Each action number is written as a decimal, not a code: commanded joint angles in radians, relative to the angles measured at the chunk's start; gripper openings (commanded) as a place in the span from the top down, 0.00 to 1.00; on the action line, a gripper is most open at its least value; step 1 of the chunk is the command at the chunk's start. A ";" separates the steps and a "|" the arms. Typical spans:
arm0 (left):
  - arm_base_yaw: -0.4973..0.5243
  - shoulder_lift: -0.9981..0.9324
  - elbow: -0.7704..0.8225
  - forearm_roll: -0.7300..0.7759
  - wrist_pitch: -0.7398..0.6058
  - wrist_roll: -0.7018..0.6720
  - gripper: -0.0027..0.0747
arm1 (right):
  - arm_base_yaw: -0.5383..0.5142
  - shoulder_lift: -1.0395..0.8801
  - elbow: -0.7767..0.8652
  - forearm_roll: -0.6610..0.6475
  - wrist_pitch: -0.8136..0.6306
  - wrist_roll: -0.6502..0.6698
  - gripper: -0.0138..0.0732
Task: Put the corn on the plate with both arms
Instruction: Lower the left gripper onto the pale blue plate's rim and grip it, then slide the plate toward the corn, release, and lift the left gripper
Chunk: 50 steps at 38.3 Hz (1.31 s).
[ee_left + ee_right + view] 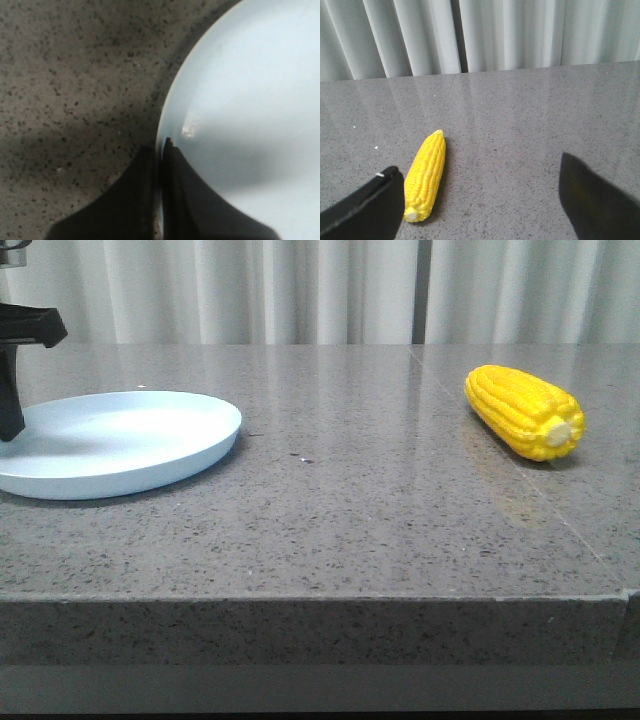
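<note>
The left gripper (161,147) is seen clamped on the rim of the plate (150,455): in the left wrist view its two dark tapered fingers (135,200) are pressed nearly together, with only a thin slit between them, and the plate's edge runs into that slit. One finger lies over the speckled tabletop (380,510) outside the plate, the other over the plate's pale inner surface, where a shadow is cast. In the front view only part of this black gripper is visible, at the plate's far left side.

The right gripper (480,200) is held wide apart; its two black fingers are seen at either side of the right wrist view, with grey stone and the corn between them. Nothing is gripped by it.

The plate is set flat on the tabletop and holds nothing. The corn (523,412) lies on its side on the same surface, well apart from the plate and to its right, with the pale stub end turned toward the table's front edge. In the right wrist view the corn (425,175) is found between the two fingers of the right gripper, just beside the left one. Pale pleated curtains (300,290) hang beyond the plate, past the table's far edge.
</note>
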 commanded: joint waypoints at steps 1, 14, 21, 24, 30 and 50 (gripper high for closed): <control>-0.008 -0.036 -0.035 -0.006 -0.023 -0.003 0.99 | -0.008 0.014 -0.034 -0.001 -0.084 -0.006 0.10; -0.056 -0.069 -0.255 -0.076 0.082 -0.003 0.99 | -0.008 0.014 -0.034 -0.001 -0.083 -0.006 0.10; -0.135 -0.037 -0.349 -0.156 0.086 -0.003 0.99 | -0.008 0.014 -0.034 -0.001 -0.083 -0.006 0.10; -0.171 0.004 -0.373 -0.179 0.078 -0.003 0.99 | -0.008 0.014 -0.034 -0.001 -0.083 -0.006 0.10; -0.210 0.076 -0.382 -0.181 0.056 -0.003 0.99 | -0.008 0.014 -0.034 -0.001 -0.083 -0.006 0.10; -0.216 0.151 -0.382 -0.202 0.044 -0.003 0.70 | -0.008 0.014 -0.034 -0.001 -0.083 -0.006 0.10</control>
